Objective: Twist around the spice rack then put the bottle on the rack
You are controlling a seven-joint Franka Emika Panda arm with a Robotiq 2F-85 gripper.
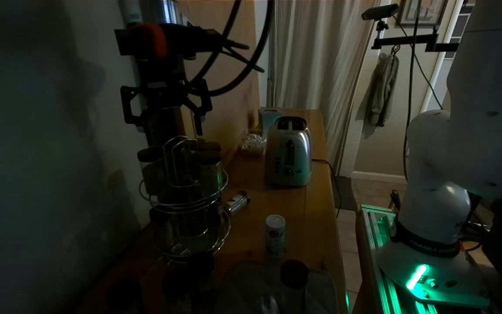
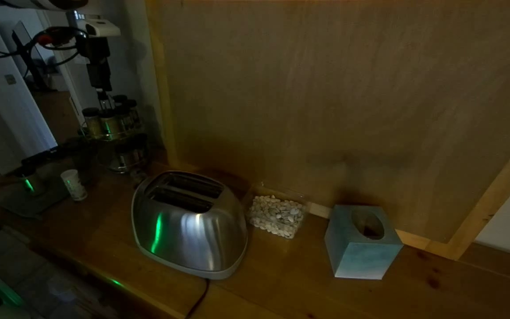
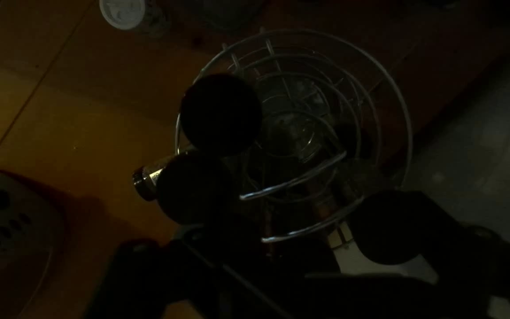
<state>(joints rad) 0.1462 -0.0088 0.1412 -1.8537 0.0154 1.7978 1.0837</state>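
The two-tier wire spice rack (image 1: 190, 205) stands by the wall with several dark-lidded jars (image 1: 210, 174) on it. It also shows in the wrist view (image 3: 400, 95), with bare wire in its upper ring. The bottle (image 1: 238, 202), small and clear with a dark cap, lies on its side on the table beside the rack's base. In the wrist view the bottle (image 3: 148, 177) is partly hidden behind a jar lid. My gripper (image 1: 170, 124) is open, pointing down over the rack's top. In the wrist view its fingers (image 3: 299, 217) are spread either side of the wire handle. Contact cannot be told.
A white canister (image 1: 275, 235) stands right of the rack. A dark-lidded jar (image 1: 294, 275) stands on a grey mat in front. A toaster (image 2: 188, 230), a tub of pebbles (image 2: 277, 215) and a tissue box (image 2: 361, 257) stand further along. The wall is close beside the rack.
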